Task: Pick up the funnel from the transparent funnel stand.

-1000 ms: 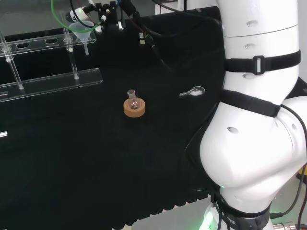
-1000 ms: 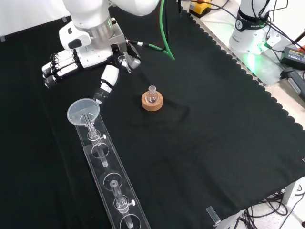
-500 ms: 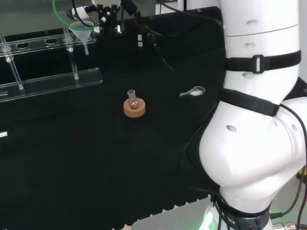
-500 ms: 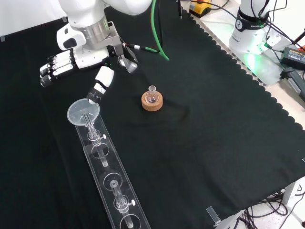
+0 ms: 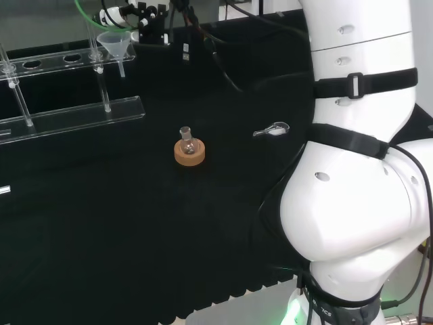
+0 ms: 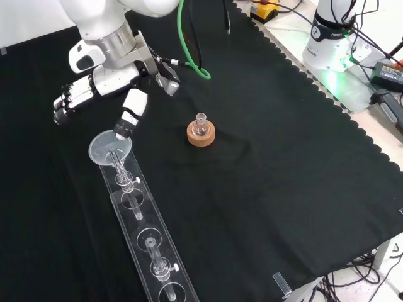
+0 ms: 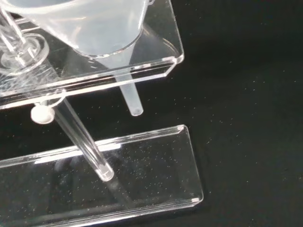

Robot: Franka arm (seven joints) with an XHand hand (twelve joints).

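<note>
- The clear conical funnel (image 6: 110, 148) sat in the end hole of the long transparent funnel stand (image 6: 146, 238), its thin stem hanging down through the upper shelf
- The hand (image 6: 101, 94) hovered at the funnel's rim in the front view, fingers stretched out and spread apart, thumb tip at the rim, holding nothing
- A small round glass flask (image 6: 201, 126) stood upright on a cork ring (image 6: 201, 134), well apart on the black cloth (image 6: 283, 163)
- A green cable (image 6: 189, 38) looped behind the hand
</note>
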